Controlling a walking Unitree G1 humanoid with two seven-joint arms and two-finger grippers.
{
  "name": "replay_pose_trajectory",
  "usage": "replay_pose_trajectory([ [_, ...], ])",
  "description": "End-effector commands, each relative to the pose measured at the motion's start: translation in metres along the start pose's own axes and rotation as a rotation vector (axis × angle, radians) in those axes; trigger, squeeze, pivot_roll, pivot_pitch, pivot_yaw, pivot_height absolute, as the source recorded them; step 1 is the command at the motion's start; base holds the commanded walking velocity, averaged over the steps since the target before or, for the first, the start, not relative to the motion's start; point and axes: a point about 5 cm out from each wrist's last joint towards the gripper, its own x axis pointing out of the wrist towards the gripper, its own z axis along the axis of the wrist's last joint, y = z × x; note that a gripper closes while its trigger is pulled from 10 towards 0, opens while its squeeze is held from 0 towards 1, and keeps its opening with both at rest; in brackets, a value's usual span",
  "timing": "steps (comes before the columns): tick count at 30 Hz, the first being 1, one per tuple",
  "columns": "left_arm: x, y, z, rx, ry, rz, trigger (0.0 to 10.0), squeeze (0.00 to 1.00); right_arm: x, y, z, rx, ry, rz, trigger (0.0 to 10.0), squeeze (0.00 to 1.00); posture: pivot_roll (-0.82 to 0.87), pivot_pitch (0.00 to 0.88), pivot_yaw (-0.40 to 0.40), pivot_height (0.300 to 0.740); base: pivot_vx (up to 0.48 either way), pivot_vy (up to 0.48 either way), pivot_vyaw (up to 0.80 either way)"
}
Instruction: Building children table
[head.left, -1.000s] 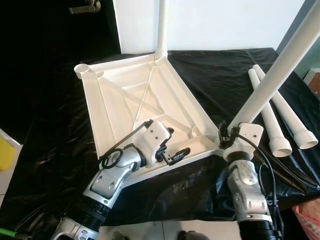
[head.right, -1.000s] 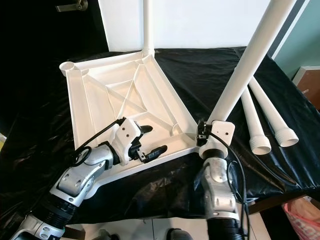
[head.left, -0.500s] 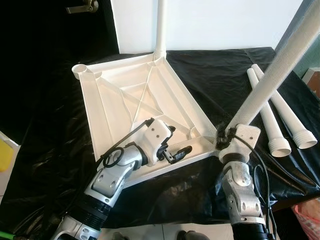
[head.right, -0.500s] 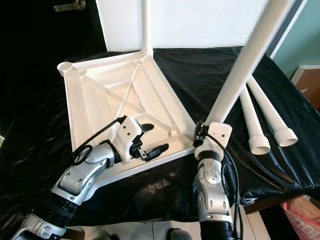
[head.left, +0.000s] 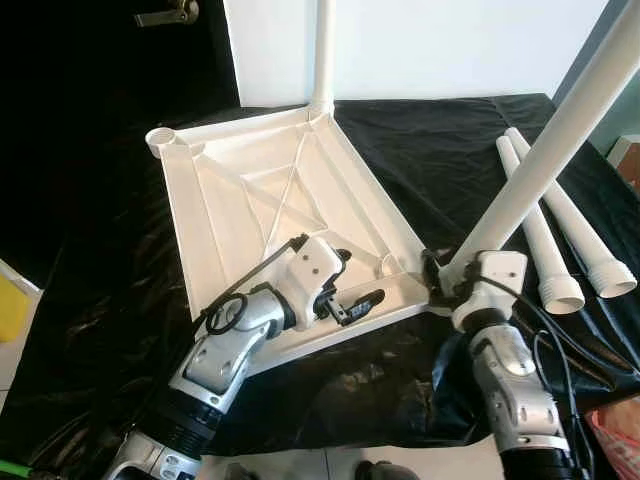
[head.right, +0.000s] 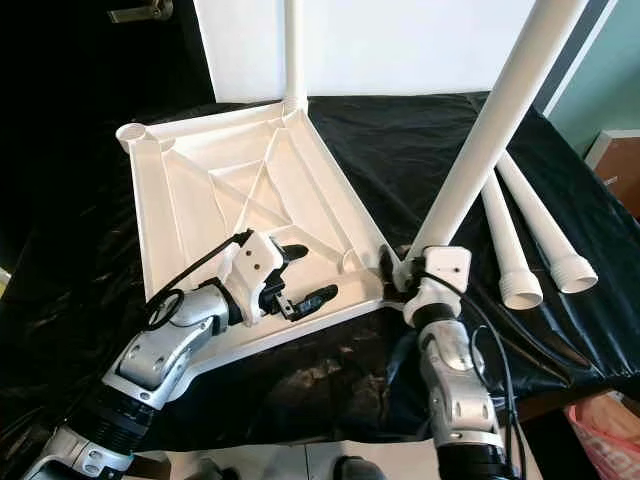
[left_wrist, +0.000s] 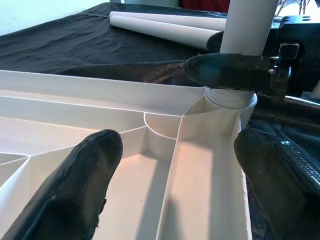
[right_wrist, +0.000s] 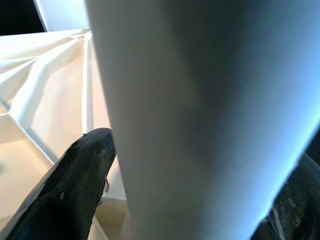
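The upturned tabletop (head.left: 262, 190) is plain white, with white ribs that cross in its middle. The leg (head.left: 322, 55) standing at its far corner is white, and the leg (head.left: 545, 155) at its near right corner is the same white. Two more legs (head.left: 565, 225) near the right edge of the worktop are white too. The sheet (head.left: 430, 150) that covers the worktop is glossy black, with pale shine on its wrinkles. Both arms are silver, and their wrist housings are white. The left gripper (head.left: 352, 290) has black fingers (left_wrist: 75, 192), and the right gripper (head.left: 442, 275) also has black fingers (right_wrist: 75, 185). The wall (head.left: 440, 45) behind is white
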Motion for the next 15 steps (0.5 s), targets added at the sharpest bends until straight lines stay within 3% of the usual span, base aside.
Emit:
replay_pose_trajectory([
  [1,-0.001,0.002,0.0,0.012,0.007,0.003,10.0,0.0,0.001,-0.004,0.0,-0.015,0.003,0.074,10.0,0.0,-0.09,0.104,0.004,0.74,0.0,0.0,0.0],
  [11,0.001,0.002,0.002,0.013,-0.002,0.001,10.0,0.0,0.013,-0.019,0.004,-0.153,0.03,0.298,10.0,0.0,-0.08,0.11,0.007,0.74,0.0,0.0,0.0],
  [12,0.001,0.002,0.002,0.012,-0.002,0.001,10.0,0.0,0.014,-0.021,0.002,-0.165,0.037,0.311,2.1,0.0,-0.08,0.112,0.006,0.74,0.0,0.0,0.0],
  [13,0.001,0.002,0.002,0.011,-0.002,0.001,10.0,0.0,0.014,-0.023,0.001,-0.166,0.046,0.324,0.0,0.0,-0.08,0.112,0.006,0.74,0.0,0.0,0.0],
  [15,0.0,0.002,0.002,0.011,-0.003,0.001,10.0,0.0,0.013,-0.025,0.001,-0.162,0.051,0.332,0.0,0.0,-0.08,0.114,0.006,0.74,0.0,0.0,0.0],
])
